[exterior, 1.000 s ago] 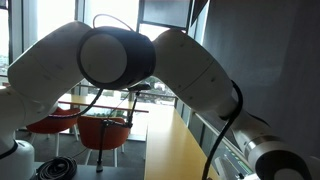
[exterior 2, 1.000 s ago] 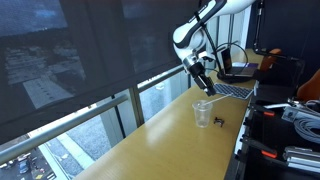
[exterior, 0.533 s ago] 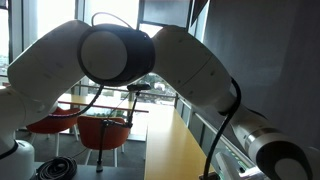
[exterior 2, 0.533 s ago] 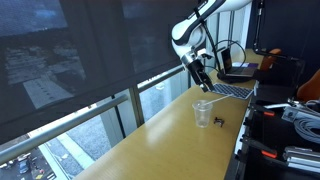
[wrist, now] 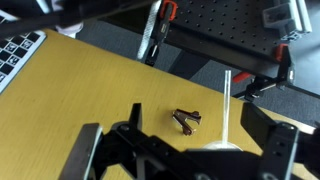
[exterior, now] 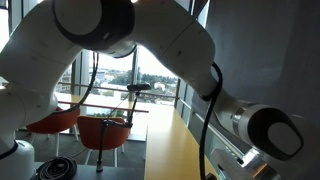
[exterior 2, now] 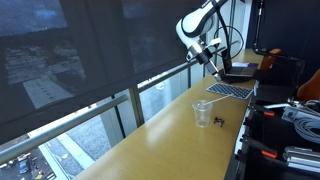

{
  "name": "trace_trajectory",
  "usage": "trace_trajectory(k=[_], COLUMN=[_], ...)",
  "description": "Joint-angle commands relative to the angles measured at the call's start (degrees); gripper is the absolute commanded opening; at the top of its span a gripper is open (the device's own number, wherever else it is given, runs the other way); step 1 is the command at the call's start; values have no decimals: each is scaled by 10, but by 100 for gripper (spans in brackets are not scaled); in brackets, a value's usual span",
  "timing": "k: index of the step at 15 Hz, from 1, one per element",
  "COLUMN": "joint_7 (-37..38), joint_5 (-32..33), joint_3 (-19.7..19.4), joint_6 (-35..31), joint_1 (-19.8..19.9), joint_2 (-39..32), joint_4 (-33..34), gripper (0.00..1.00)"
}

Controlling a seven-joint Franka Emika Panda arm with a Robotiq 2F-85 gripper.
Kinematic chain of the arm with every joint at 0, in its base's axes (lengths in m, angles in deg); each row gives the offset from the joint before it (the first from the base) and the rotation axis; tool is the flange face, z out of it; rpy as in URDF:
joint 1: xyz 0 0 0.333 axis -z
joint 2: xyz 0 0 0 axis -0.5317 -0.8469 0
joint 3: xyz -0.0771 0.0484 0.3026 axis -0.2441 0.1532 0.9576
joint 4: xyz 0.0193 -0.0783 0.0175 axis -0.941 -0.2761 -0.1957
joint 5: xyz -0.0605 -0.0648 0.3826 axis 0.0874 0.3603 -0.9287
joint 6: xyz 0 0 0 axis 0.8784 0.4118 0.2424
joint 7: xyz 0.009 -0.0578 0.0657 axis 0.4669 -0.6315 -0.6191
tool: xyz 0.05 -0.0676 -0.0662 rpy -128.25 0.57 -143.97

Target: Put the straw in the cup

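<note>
Gripper (exterior 2: 211,50) released, jaws wide, empty, high above cup (exterior 2: 202,114). Straw (wrist: 227,100) leans far over in cup. Small dark item (wrist: 187,119) just beside cup. Risk: leaning straw levers light cup over; any low arm sweep knocks straw out.

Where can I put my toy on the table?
The long bare stretch of table beside the window, on the near side of the cup. Also the wood between keyboard and clip. Crowded around cup, clip and straw.
</note>
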Motion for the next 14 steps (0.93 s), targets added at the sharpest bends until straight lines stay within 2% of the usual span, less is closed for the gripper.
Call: trace_trajectory(k=[1,4,6,10,14], joint_7=[-56,-99,-131,-186,-272], joint_5=[30,49,57,82,90], joint_3=[11,10,15,24,32], joint_6=[-120,-244,-301,-362,-404], joint_1=[8,6,1,-12,-18], joint_2=[91,133,147,184,187], joint_4=[-124,-223,-263,-304,-300], gripper=[100,100,100,100,100])
